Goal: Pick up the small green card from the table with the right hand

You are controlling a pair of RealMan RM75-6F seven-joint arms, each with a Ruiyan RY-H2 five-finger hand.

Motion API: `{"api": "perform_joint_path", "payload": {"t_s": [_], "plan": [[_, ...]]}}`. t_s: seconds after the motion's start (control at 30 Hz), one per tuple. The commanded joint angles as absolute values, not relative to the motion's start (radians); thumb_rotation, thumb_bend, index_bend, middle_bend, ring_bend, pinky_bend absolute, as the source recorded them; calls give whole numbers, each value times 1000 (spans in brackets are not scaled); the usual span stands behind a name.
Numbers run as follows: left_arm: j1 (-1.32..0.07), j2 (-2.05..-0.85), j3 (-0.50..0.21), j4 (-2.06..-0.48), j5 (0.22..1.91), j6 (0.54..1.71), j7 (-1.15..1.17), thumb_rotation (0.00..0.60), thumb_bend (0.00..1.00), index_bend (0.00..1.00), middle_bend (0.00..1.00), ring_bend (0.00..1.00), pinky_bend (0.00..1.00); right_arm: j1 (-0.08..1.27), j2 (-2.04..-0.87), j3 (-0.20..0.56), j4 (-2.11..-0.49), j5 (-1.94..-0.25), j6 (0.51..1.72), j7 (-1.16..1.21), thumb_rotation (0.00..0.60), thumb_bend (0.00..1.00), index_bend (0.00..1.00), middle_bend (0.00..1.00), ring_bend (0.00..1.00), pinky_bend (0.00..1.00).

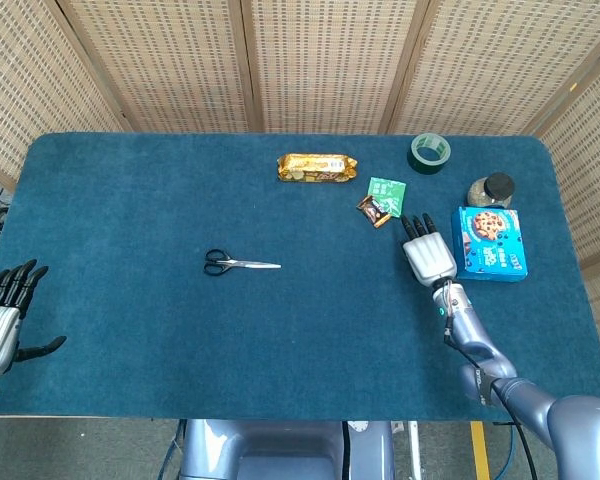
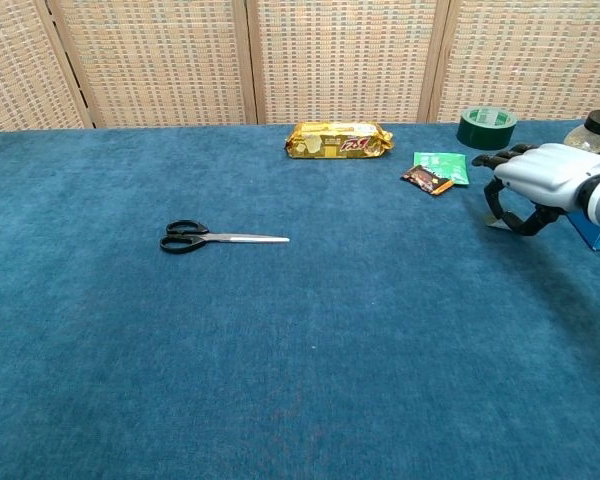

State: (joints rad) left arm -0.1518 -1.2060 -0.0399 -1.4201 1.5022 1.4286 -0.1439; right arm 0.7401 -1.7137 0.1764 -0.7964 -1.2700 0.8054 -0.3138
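Green in colour and flat on the blue felt-covered table (image 1: pixel 180 180), the small green card (image 1: pixel 387 190) lay in the far right quarter of the surface. A small brown snack wrapper (image 1: pixel 374 210) touched or slightly overlapped its near-left corner.

1. Direction. In the head view, the right hand (image 1: pixel 428 255) sat nearer the robot than the card and a little to the card's right. The card therefore lay ahead of the fingertips and slightly leftward. The two were near but apart, with bare felt between them.

2. Orientation. The card appeared close to square and was turned slightly off the table edges. Its longer side, if any, could not be told.

3. Hand state. In the chest view, the right hand (image 2: pixel 540 180) was palm down. Its fingers arched to the felt over a thin pale flat piece (image 2: pixel 496 222). Whether the fingers pinched that piece or only rested over it could not be told, nor could the nature of the piece.

4. Arm choice. The left hand (image 1: pixel 2 315) hung at the near left edge with its fingers spread and nothing in it, well apart from the card. The right hand was much the nearer.

5. Obstruction. A blue rectangular biscuit box (image 1: pixel 492 242) lay just beside the right hand on its outer side. A reach forward and leftward would probably clear the box but would likely meet the wrapper.
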Motion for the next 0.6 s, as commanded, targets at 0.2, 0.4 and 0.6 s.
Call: {"api": "perform_joint_path", "payload": {"t_s": [0.2,0.4,0.6], "plan": [[-152,-1205,-39,-1420,1502,1427,-145,600,0,0,0,0,0,742,-1720,171,-779,-1263,790,-311,600,620,610,0,0,23],[-152,-1206,-39,-1419,1502,1427,-145,600,0,0,0,0,0,742,-1727,167,-759,-1263,789,-302,600,620,630,1,0,23],[-153,-1207,-39,-1419,1501,1424,-143,600,0,0,0,0,0,744,-1734,162,-738,-1277,803,-286,600,620,650,28,0,23]]}}
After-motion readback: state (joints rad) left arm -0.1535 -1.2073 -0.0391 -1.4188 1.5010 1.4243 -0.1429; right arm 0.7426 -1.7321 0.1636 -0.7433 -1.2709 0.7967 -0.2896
